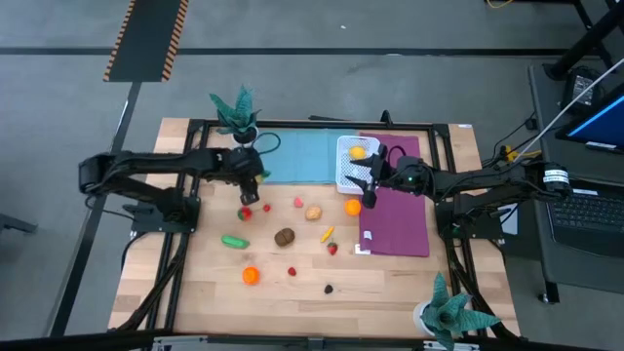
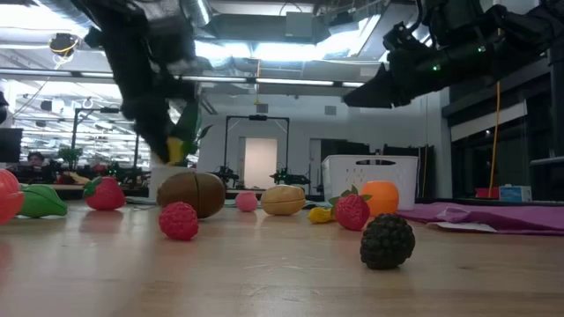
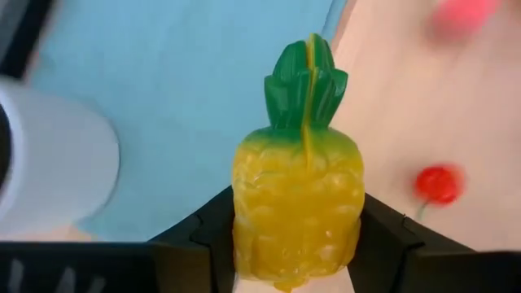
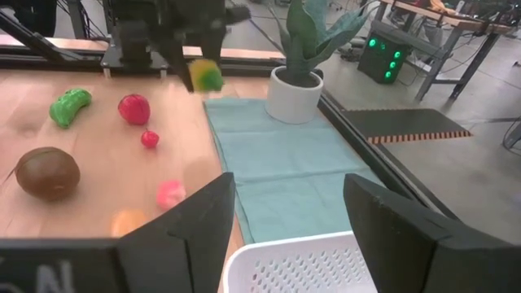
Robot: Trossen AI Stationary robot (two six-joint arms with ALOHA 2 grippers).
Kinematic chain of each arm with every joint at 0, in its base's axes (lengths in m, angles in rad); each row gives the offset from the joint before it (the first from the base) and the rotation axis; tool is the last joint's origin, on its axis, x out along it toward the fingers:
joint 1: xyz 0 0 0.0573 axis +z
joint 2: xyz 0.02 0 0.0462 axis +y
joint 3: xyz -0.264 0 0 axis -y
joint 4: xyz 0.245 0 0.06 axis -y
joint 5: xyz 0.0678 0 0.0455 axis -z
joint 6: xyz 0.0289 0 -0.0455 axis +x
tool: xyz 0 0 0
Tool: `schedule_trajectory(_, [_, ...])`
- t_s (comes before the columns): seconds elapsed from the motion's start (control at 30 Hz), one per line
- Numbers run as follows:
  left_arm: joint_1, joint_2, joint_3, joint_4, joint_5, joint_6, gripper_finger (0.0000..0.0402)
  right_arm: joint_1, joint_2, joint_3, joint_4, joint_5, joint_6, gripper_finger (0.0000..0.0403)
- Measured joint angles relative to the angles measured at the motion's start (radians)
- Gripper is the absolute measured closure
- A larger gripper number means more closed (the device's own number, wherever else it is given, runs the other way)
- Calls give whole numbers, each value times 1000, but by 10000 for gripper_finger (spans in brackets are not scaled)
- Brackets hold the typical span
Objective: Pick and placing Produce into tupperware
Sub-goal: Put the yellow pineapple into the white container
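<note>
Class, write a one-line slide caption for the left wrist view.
Left gripper clamps a toy pineapple above the blue mat, a cherry on the wooden table beyond.

Apart from a letter "N" in the right wrist view, no text, label, brand or number can be read in any of the views. In the right wrist view, some pale marks stand on the dark body of the tool at the lower corner, but they are cut off, and beyond an "N" they cannot be read as letters. In the high view, a screen (image 1: 603, 125) beside the counter shows only blue, with no readable writing.
</note>
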Motion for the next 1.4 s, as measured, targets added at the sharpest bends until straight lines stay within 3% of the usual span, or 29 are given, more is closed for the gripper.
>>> schedule_trajectory(0.27, [0,-129,-30,304,143,81,237,0,0,0,-49,0,0,171])
schedule_trajectory(0.63, [0,-136,-200,732,186,127,235,0,0,0,-47,0,1,171])
schedule_trajectory(0.83, [-1,-137,-303,1016,311,116,240,0,0,0,-38,-63,0,171])
schedule_trajectory(1.2, [0,-136,-431,1326,472,98,242,0,0,0,-32,-89,-2,171])
schedule_trajectory(1.4, [-1,-136,-444,1332,480,75,234,1,0,0,-10,-244,-16,171])
